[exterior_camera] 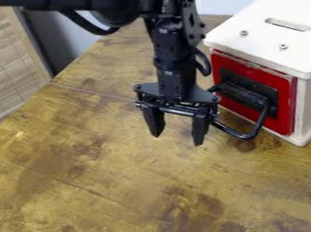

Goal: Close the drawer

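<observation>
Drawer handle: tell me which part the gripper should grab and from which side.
Grip the cross-bar of the black U-shaped handle, the part farthest out from the red drawer. It stands clear of the front with open space behind it. Come from above, one finger each side. The gripper hangs open just left of it.

Worn, mottled wooden table (96, 182)

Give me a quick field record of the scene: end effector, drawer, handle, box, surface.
end effector: open, fingers pointing down, hanging just above the table, holding nothing
drawer: red front with black panel, appears nearly flush with the box
handle: black U-shaped bar sticking out toward the end effector; contact with the right finger cannot be told
white box: slotted top, sits at the table's right side
table: worn wood
</observation>
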Robot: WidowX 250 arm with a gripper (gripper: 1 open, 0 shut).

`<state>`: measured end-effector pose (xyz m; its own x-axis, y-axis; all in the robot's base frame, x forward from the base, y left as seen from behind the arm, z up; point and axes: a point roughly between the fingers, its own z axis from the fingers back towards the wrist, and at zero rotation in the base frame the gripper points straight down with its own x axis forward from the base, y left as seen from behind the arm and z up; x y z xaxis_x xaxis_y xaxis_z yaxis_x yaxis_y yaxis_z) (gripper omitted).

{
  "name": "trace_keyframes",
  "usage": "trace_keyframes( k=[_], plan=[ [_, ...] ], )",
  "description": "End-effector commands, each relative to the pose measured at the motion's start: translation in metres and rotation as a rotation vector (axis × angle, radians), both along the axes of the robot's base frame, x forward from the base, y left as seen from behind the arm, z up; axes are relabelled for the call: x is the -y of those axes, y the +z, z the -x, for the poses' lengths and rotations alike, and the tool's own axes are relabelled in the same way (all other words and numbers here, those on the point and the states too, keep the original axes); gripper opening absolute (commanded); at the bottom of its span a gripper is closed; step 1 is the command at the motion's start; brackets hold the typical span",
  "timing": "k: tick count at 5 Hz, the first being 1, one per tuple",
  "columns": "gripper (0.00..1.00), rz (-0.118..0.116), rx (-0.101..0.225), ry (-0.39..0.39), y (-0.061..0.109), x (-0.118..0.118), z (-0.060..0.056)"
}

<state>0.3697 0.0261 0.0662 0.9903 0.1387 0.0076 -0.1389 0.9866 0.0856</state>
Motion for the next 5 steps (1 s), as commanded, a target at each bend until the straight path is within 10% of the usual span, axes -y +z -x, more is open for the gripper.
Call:
trace_keyframes(
  k=[1, 5],
  plan=[
    [1.00, 0.000, 0.067, -0.023, 0.0212, 0.0063, -0.0097],
    [1.00, -0.004, 0.059, -0.018, 0.0174, 0.0067, -0.0111]
  ],
)
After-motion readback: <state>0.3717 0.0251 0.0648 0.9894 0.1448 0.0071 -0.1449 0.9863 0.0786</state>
